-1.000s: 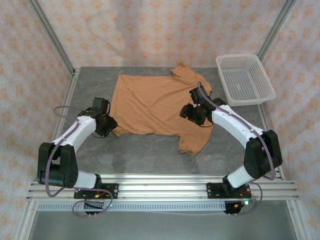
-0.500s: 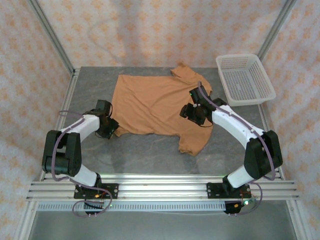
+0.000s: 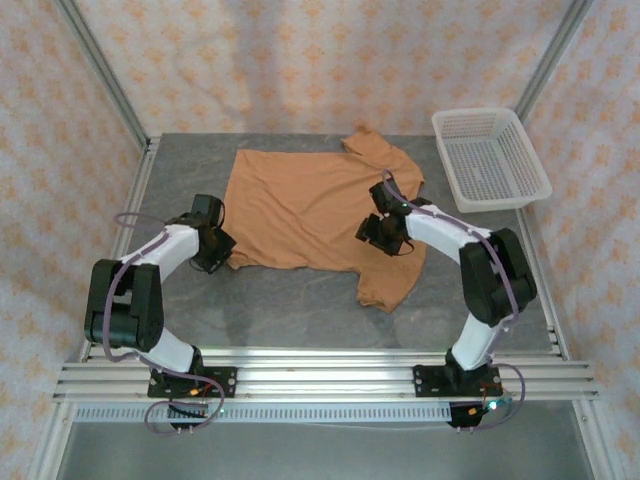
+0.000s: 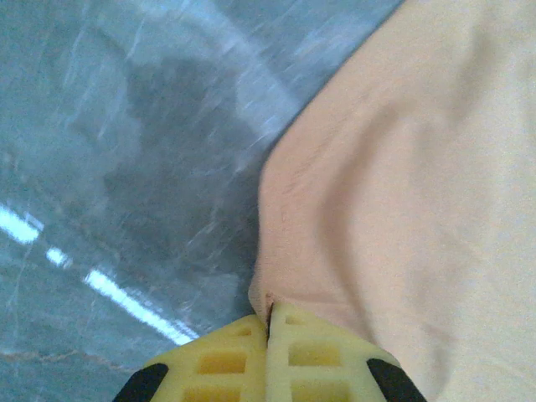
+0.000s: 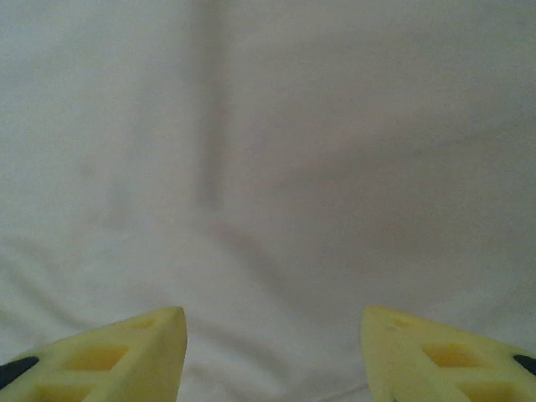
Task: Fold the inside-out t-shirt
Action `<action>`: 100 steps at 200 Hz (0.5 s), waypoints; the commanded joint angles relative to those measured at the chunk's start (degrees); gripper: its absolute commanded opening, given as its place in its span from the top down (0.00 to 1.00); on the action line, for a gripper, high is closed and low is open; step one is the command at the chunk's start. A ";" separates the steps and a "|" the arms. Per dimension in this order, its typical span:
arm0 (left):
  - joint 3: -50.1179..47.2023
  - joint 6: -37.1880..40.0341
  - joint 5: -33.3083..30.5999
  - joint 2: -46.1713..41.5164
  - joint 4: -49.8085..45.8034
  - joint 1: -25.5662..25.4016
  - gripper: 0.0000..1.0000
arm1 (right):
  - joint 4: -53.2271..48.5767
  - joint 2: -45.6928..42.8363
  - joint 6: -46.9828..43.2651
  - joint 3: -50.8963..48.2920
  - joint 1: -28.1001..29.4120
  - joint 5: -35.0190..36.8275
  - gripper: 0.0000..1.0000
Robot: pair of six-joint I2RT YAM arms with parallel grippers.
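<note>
Soft caramel t-shirt (image 4: 402, 184) corner pinched in left pincer (image 4: 270, 325)

My right hand (image 5: 272, 335) hangs close over the t-shirt (image 5: 335, 151). Its two yellow fingers (image 5: 126, 356) are spread well apart at the bottom edge, with nothing caught between them. The cloth beyond my tips looks pale and washed out here, almost off-white. A soft vertical crease runs down from the top, left of centre. Shallow wrinkles spread low on the left, near that finger. Whether my tips touch the cloth, I cannot tell.
</note>
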 commanded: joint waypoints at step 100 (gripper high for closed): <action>-19.05 24.10 3.08 -33.05 30.57 0.42 1.00 | -4.48 3.72 -1.34 -3.58 -8.05 7.68 0.43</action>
